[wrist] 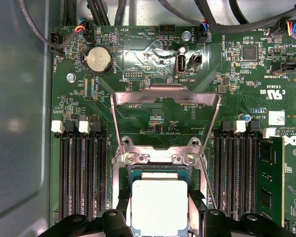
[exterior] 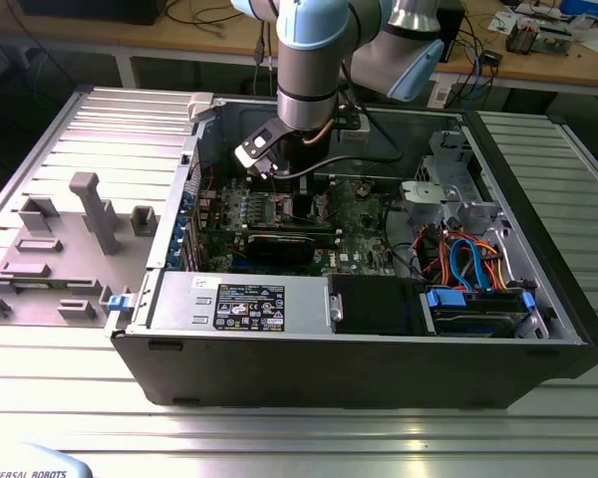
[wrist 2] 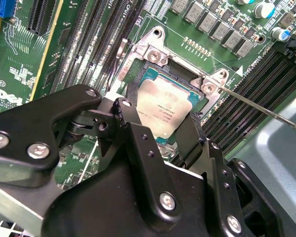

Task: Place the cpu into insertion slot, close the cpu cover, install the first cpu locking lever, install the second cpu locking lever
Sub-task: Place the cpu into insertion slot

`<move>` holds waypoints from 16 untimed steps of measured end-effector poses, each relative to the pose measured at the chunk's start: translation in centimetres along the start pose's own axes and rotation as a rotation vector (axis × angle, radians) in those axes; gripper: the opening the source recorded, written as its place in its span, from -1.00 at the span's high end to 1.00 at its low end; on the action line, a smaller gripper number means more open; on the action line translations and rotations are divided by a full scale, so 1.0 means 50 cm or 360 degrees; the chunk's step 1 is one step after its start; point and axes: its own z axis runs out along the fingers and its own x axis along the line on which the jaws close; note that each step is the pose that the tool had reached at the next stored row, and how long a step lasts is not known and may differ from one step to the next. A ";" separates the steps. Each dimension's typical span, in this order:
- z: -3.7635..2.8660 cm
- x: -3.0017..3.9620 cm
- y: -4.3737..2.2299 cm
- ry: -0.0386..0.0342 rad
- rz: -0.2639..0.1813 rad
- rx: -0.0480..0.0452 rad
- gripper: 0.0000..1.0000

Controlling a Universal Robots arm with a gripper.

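Note:
The cpu [wrist: 159, 210], a flat square chip with a silver top, sits squarely over the insertion slot [wrist: 158, 157] on the green motherboard. In both wrist views my gripper [wrist: 159, 200] is part open around the cpu, one black finger beside each of two opposite edges. The cpu [wrist 2: 168, 106] lies low within the shiny rim of the slot [wrist 2: 150, 49]. The cpu cover [wrist: 165, 93], a metal frame with a square cut-out, is swung open away from the socket. A thin wire lever [wrist 2: 266, 112] stands free beside the socket. In the exterior view the gripper [exterior: 294, 199] reaches down into the computer case.
Long memory slots [wrist: 81, 173] flank the socket, and a memory stick [wrist: 271, 182] fills one. In the exterior view's foreground a black graphics card [exterior: 279, 244], a power supply [exterior: 239, 304] and bundled cables [exterior: 458, 259] crowd the case. Grey fixtures [exterior: 95, 209] stand on the table at the exterior view's left.

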 end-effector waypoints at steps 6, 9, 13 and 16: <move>0.001 0.001 0.000 0.0001 0.0000 -0.0001 -0.21; -0.003 0.001 0.001 0.0003 0.0000 -0.0002 -0.21; -0.015 0.001 0.001 0.0001 0.0000 -0.0001 -0.21; -0.015 0.001 0.001 0.0002 0.0000 -0.0001 -0.21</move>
